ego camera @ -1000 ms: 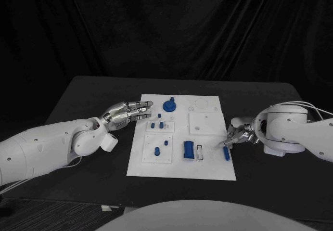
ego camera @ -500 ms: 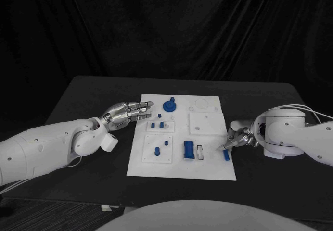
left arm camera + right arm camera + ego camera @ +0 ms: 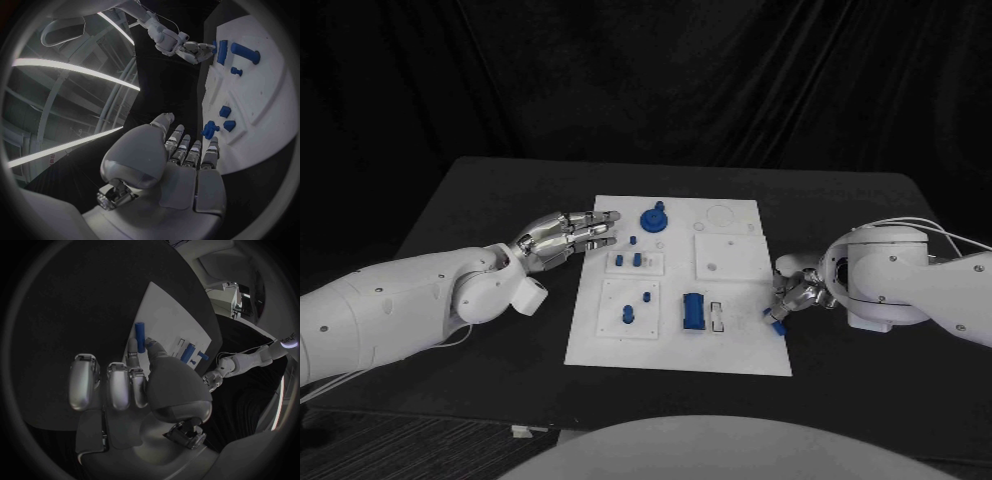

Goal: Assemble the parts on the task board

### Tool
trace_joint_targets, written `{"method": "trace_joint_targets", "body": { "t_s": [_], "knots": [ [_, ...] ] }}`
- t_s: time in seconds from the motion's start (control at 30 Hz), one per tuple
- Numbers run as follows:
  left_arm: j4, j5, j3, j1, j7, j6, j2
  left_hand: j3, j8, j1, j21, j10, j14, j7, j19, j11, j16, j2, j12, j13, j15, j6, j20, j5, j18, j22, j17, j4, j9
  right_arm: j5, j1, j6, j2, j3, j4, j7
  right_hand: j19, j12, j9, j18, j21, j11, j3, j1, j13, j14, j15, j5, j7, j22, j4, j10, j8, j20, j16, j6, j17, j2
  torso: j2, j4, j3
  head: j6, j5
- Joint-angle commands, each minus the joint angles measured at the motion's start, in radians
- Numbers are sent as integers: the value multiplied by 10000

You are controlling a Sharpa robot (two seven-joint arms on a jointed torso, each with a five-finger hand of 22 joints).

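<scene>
The white task board [image 3: 675, 352] lies mid-table. A blue bar [image 3: 772, 319] lies at its right edge, and my right hand [image 3: 798, 290] pinches the bar's far end between thumb and a finger. The right wrist view shows the same bar [image 3: 140, 333] jutting from those fingertips [image 3: 152, 345], with the other fingers curled. My left hand [image 3: 567, 236] hovers at the board's left edge, fingers straight, holding nothing. On the board [image 3: 265, 80] are a blue block [image 3: 691, 311], a round blue knob piece [image 3: 653, 216] and small blue pegs [image 3: 627, 260].
More pegs [image 3: 635, 306] stand in a square plate on the board's near left. An empty narrow slot [image 3: 715, 315] sits beside the blue block. Bare black table [image 3: 473, 190] surrounds the board on all sides.
My right hand has moved a little toward me along the board's right edge and come down over the blue bar's end. The left hand has not moved.
</scene>
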Motion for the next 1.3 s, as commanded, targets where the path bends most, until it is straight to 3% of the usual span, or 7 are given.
{"method": "trace_joint_targets", "body": {
  "t_s": [0.03, 0.23, 0.47, 0.63, 0.8, 0.9, 1.3],
  "knots": [
    [15, 60, 11, -19, 149, 124, 23, 59, 63, -65, 60, 9, 40, 0, 83, 43, 30, -18, 44, 13, -11, 28, 11, 42, 152, -12, 10, -9, 10, -84, -48, 291, 12, -27, 4, -188, 148, 36, -491, 59, -102, 164, 1071, -53, 2635, 560, 150, -175, 84, 1806, -620, 1050, -405, 158, -75, -28, -76, -155, -4, 1, -1, 1, 14],
    [16, 60, 11, -25, 156, 128, 24, 59, 63, -65, 60, 9, 40, 0, 83, 43, 30, -18, 44, 13, -11, 28, 11, 42, 152, -12, 10, -9, 10, 435, -57, -148, 43, -27, 8, -158, 165, 36, -742, 59, -111, 169, 2887, -529, 2635, 569, 176, 53, 124, 1819, -1657, 1050, -456, 202, -37, 320, -51, -383, -1, 7, -1, 1, 20],
    [17, 60, 11, -31, 157, 128, 15, 73, 59, -66, 61, 11, 42, 3, 85, 50, 32, -17, 47, 13, -9, 14, 11, 46, 152, -10, 10, -12, 8, 1176, -60, -868, 1, -26, 83, -80, 195, 36, -691, 40, -28, 170, 3779, -511, 2635, 578, 170, 373, 132, 1852, -2273, 1050, -235, 190, 10, 518, 12, -353, -2, 4, -1, 1, 44],
    [6, 60, 11, -36, 167, 130, 17, 73, 59, -66, 61, 11, 42, 3, 85, 50, 32, -17, 47, 13, -9, 14, 11, 46, 152, -10, 10, -12, 8, 1765, -53, -1616, -95, -24, 246, -11, 203, 36, -651, 36, -2, 167, 4086, -609, 2635, 578, 169, 589, 128, 1861, -2445, 1050, -111, 189, 21, 598, 17, -348, -3, 2, 0, 1, 56],
    [1, 60, 11, -40, 163, 140, 25, 94, 53, -67, 61, 10, 42, 6, 86, 56, 33, -15, 42, 12, -6, -15, 12, 54, 151, -13, 10, -17, 3, 3058, 81, -2293, -141, -23, 342, 40, 190, 36, -552, 43, -16, 119, 4513, -957, 2635, 595, 129, 1401, 72, 1856, -2553, 1050, 124, 160, 87, 739, 128, -413, -4, -1, 2, 1, 58],
    [-2, 60, 11, -41, 165, 133, 24, 94, 53, -67, 61, 10, 42, 6, 86, 56, 33, -15, 42, 12, -6, -15, 12, 54, 151, -13, 10, -17, 3, 3685, 170, -2451, -106, -22, 333, 55, 179, 36, -525, 48, -32, 107, 4703, -1106, 2635, 597, 118, 1711, 67, 1849, -2574, 1050, 175, 146, 104, 696, 150, -448, -2, -5, 1, 1, 70],
    [4, 60, 11, -44, 165, 153, 33, 94, 53, -67, 61, 10, 42, 6, 86, 56, 33, -15, 42, 12, -6, -15, 12, 54, 151, -13, 10, -17, 3, 5932, 271, -2465, 349, -22, 8, 91, 195, 36, -505, 36, 21, 112, 4766, -1230, 2635, 613, 120, 1789, 72, 1864, -2540, 1050, 206, 144, 146, 659, 228, -462, -1, 7, -3, 1, 81]
  ]
}}
